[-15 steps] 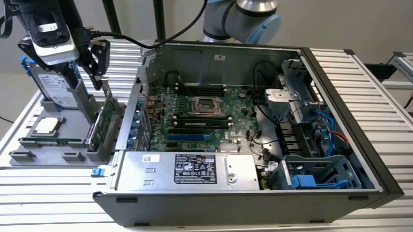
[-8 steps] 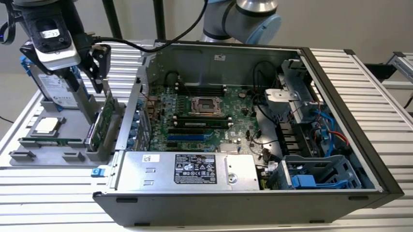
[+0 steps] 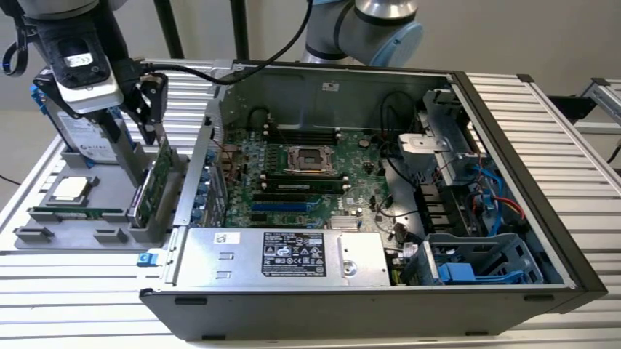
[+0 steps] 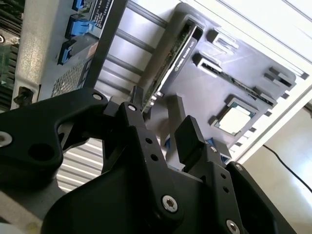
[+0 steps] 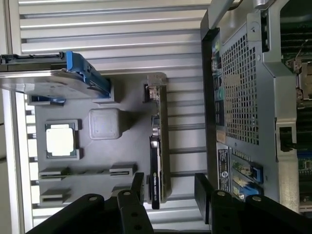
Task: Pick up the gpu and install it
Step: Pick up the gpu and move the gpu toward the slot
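Note:
The gpu (image 3: 153, 185) stands on its long edge in a slot of the grey holder tray (image 3: 102, 185), at the exterior view's left, just outside the open computer case (image 3: 505, 240). From above it reads as a thin edge, green board on one side and black on the other, in both wrist views (image 5: 158, 146) (image 4: 171, 56). My gripper (image 3: 145, 134) hangs just above one end of the card. It is open, its black fingers (image 5: 138, 187) straddling the card's line in the first wrist view with nothing between them (image 5: 170, 192). The second wrist view shows the same gap (image 4: 163, 134).
On the tray also stand a silver hard drive with a blue frame (image 3: 83, 138) (image 5: 48, 78), a processor chip (image 3: 70, 189) (image 5: 61, 139) and a narrow memory stick (image 3: 78, 213). Inside the case lie the motherboard (image 3: 291, 174), blue expansion slots (image 3: 281, 207) and the power supply (image 3: 281, 254).

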Controlling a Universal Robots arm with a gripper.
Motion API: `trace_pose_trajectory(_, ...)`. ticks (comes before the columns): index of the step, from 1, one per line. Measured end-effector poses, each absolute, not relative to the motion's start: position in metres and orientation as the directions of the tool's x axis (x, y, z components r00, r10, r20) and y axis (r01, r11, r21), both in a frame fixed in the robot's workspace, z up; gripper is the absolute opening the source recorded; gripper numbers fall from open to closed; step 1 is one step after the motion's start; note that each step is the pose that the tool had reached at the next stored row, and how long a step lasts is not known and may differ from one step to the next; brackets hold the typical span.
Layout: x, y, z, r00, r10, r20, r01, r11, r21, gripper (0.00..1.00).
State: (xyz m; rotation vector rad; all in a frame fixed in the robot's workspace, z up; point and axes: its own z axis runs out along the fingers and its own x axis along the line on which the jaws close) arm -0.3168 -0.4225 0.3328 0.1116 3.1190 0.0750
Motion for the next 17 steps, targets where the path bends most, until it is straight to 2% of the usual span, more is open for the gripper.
trace_pose_trajectory(17, -0.317, -0.424, 0.319, -0.997, 0.072, -0.018, 0.071, 0.996, 0.049, 1.00)
